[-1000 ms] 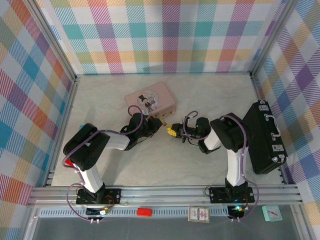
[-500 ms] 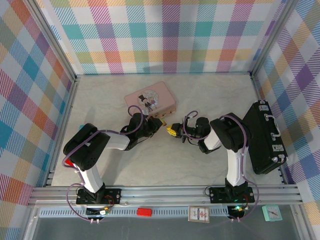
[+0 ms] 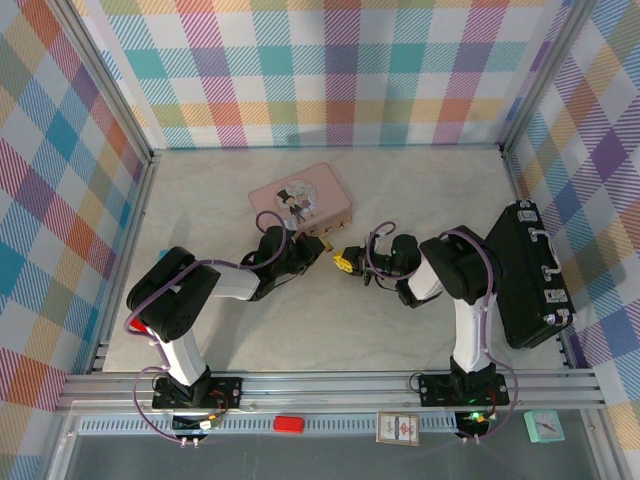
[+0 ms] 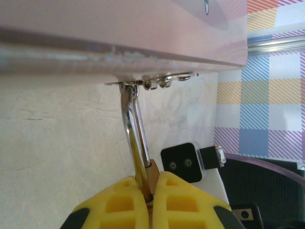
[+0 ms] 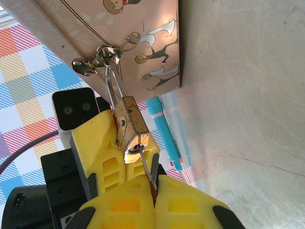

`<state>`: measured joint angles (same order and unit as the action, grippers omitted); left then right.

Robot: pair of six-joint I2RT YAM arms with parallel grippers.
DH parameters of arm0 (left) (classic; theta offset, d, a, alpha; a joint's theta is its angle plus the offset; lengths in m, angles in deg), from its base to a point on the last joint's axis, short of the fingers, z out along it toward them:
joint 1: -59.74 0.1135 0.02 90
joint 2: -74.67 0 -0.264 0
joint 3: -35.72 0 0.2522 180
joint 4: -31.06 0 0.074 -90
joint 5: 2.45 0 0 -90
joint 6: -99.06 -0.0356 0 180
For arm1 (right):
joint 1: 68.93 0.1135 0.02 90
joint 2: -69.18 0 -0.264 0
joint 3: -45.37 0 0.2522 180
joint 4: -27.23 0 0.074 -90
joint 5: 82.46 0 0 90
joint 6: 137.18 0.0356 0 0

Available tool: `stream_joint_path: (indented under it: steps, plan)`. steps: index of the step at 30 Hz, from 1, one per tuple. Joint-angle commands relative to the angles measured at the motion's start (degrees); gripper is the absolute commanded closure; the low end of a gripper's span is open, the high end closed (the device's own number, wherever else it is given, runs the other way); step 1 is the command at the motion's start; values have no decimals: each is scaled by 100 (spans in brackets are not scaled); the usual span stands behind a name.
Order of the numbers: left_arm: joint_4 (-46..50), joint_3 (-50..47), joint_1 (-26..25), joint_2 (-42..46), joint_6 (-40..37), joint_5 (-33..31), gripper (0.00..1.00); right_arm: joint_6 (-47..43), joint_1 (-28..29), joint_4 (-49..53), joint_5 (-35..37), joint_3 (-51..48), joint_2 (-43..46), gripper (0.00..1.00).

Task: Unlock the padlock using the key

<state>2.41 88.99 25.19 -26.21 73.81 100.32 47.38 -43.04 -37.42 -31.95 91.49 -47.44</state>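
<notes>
The brass padlock (image 5: 129,125) hangs by its silver shackle (image 4: 135,138) from the clasp (image 5: 102,55) of the pink tin (image 3: 300,200). My left gripper (image 4: 149,196) is shut on the padlock body (image 4: 153,174), its yellow fingers (image 5: 97,143) showing behind the lock in the right wrist view. My right gripper (image 5: 153,191) is shut on the thin dark key (image 5: 147,167). The key's tip sits in the keyhole at the padlock's bottom face. In the top view the two grippers meet just in front of the tin, right gripper (image 3: 345,262) facing left.
A black case (image 3: 527,272) lies at the right edge of the table. A light blue pen (image 5: 164,133) lies beside the tin. The plaid walls (image 3: 320,70) close off the back and sides. Bare marble table (image 3: 330,320) stretches in front of the grippers.
</notes>
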Motion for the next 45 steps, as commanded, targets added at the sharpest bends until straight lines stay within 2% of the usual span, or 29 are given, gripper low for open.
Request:
stream_joint_path:
  steps: [1,29,45]
  plan:
    - [-924,-22,-130,193,270,234,100,101,13,-218,285,51,122,100]
    - [-1612,-97,-215,174,571,218,100,440,-1,-227,262,208,221,100]
    - [-1175,197,-534,459,617,333,100,394,-170,-227,-41,512,71,100]
